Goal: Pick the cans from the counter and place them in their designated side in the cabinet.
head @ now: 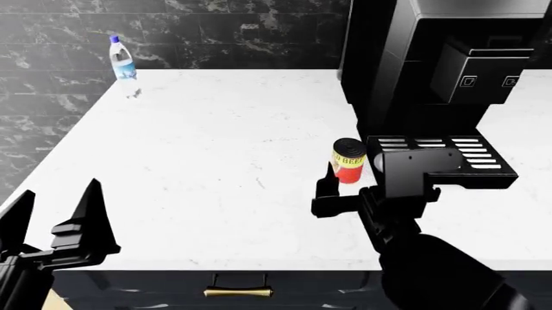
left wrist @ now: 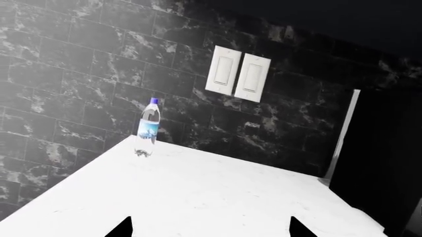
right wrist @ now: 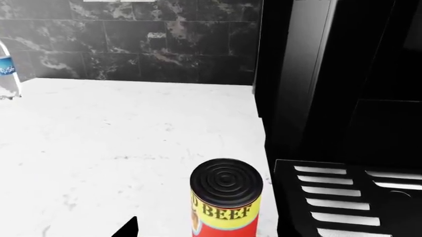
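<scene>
A: Where the counter (head: 216, 148) is seen from the head camera, one can (head: 350, 160) is noted upright on it, yellow over red, marked "BEEF", dark ribbed lid up. It is placed just beside the slotted drip tray (head: 448, 155) of the black coffee machine (head: 431, 64); contact between them cannot be judged

B: Right gripper (head: 345, 187)?

A: It is held low, close in front of the can. One finger (head: 327, 181) is seen clear of the can on its left; the other is hidden by the wrist body. Nothing is held; the width of the gap cannot be told

B: Left gripper (head: 56, 216)?

A: It is recorded at the counter's near left edge, fingers spread wide, nothing between them

B: Other items?

A: A clear bottle (head: 123, 61) with a blue label is logged upright at the far left corner, well apart from the can. Two white switches (left wrist: 237, 74) are seen on the dark tiled wall (left wrist: 79, 59), and a brass drawer handle (head: 238, 292) below the counter edge
</scene>
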